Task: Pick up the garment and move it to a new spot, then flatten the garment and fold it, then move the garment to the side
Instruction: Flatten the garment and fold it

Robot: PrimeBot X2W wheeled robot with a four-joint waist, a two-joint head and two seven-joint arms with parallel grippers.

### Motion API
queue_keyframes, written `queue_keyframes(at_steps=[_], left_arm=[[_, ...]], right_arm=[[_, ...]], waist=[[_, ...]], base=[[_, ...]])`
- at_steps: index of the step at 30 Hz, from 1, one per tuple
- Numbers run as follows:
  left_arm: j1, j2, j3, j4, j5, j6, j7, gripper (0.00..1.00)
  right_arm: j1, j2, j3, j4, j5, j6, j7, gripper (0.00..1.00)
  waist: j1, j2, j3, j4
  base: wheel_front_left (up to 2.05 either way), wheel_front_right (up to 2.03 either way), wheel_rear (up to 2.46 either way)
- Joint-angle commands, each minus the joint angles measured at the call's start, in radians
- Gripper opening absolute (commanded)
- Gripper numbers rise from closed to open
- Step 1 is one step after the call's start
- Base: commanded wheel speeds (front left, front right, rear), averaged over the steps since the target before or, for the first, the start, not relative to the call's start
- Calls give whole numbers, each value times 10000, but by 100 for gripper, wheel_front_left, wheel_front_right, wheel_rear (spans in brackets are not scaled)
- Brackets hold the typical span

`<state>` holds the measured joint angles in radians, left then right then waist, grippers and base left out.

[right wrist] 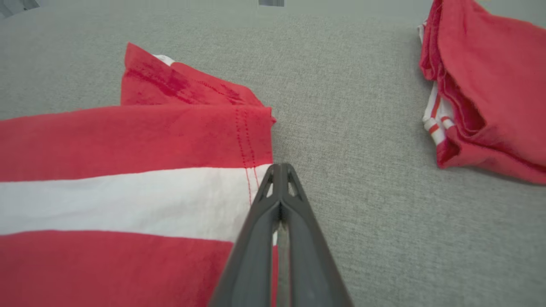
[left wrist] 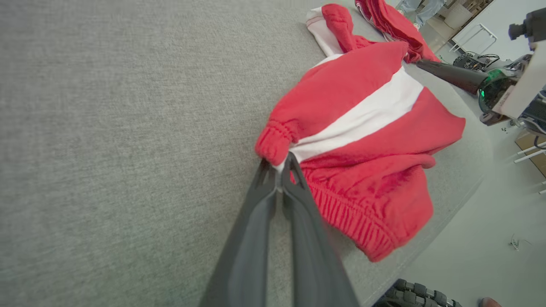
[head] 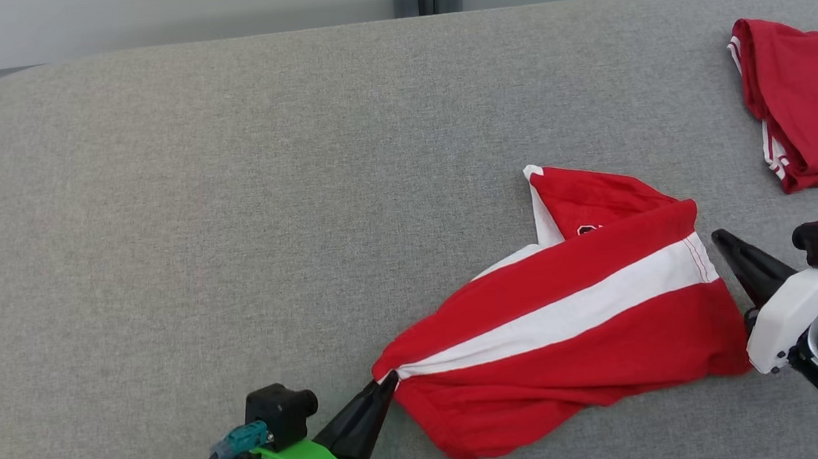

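Observation:
The garment (head: 569, 319) is red with a broad white stripe and lies crumpled on the grey padded table (head: 231, 200), right of centre near the front edge. My left gripper (head: 388, 384) is shut on its gathered left end, which the left wrist view shows as the garment (left wrist: 362, 119) bunched at my left gripper (left wrist: 279, 164). My right gripper (head: 716, 234) is shut, its tips just off the garment's right hem. In the right wrist view my right gripper (right wrist: 279, 167) rests at the hem of the garment (right wrist: 128, 192). No cloth shows between its fingers.
A second red cloth (head: 808, 103) with thin white stripes lies folded at the table's far right, also the red cloth (right wrist: 490, 76). The table's rounded front edge drops to the floor (left wrist: 469, 256) just past the garment. The table's left half is bare grey fabric.

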<state>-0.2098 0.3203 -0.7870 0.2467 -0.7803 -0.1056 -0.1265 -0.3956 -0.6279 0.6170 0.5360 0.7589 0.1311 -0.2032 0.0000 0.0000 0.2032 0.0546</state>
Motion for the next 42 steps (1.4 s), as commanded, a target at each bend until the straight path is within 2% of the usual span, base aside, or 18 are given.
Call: queue_keyframes(at_steps=[1, 6, 9, 10, 11, 17, 24, 25, 26, 27, 28, 34, 42], left_arm=[[-174, 81, 50, -86, 142, 29, -118, 0], [-342, 356, 251, -759, 183, 129, -214, 0], [-348, 658, 291, -1218, 199, 234, 51, 0], [-323, 757, 322, -1302, 227, 297, 116, 0], [-288, 888, 354, -1363, 265, 381, 173, 0], [-421, 1167, 354, -1304, 461, 459, 177, 0], [-559, 873, 157, -979, 534, 340, 54, 0], [-575, 834, 128, -938, 514, 316, 31, 0], [-594, 807, 107, -907, 512, 297, 22, 0], [-611, 771, 76, -868, 513, 281, 23, 0], [-622, 744, 53, -831, 506, 270, 17, 0], [-629, 655, 2, -644, 514, 246, -190, 0], [-753, 889, 59, -1117, 684, 266, -371, 0]], right_arm=[[-129, -128, 12, -54, 105, -7, -179, 0], [-277, -524, -375, -675, 272, -7, -526, 0], [14, -570, -349, -1107, 802, -7, -302, 0], [121, -522, -319, -1186, 1074, -7, -73, 25], [169, -505, -246, -1349, 1335, -7, 189, 100], [460, -320, 27, -1362, 2020, -7, 726, 100], [185, 10, 563, -645, 1953, -7, 687, 100], [145, 44, 675, -560, 1991, -6, 748, 87], [111, 65, 755, -511, 2013, -6, 744, 47], [71, 61, 852, -450, 2037, -6, 692, 19], [41, 37, 955, -420, 2017, -6, 671, 0], [-77, -240, 1216, -486, 2267, -7, 286, 0], [184, -1203, 449, -1490, 3122, -9, -388, 0]], waist=[[0, 0, -113, -76], [0, 0, -352, -292], [0, 0, -364, -394], [0, 0, -329, -408], [0, 0, -243, -405], [0, 0, 218, -85], [0, 0, 356, 307], [0, 0, 353, 346], [0, 0, 348, 373], [0, 0, 334, 406], [0, 0, 319, 426], [0, 0, 82, 429], [0, 0, -447, 163]], base=[[0, 0, 0], [0, 0, 0], [0, 0, 0], [0, 0, 0], [0, 0, 0], [0, 0, 0], [0, 0, 0], [0, 0, 0], [0, 0, 0], [0, 0, 0], [0, 0, 0], [0, 0, 0], [0, 0, 0]])
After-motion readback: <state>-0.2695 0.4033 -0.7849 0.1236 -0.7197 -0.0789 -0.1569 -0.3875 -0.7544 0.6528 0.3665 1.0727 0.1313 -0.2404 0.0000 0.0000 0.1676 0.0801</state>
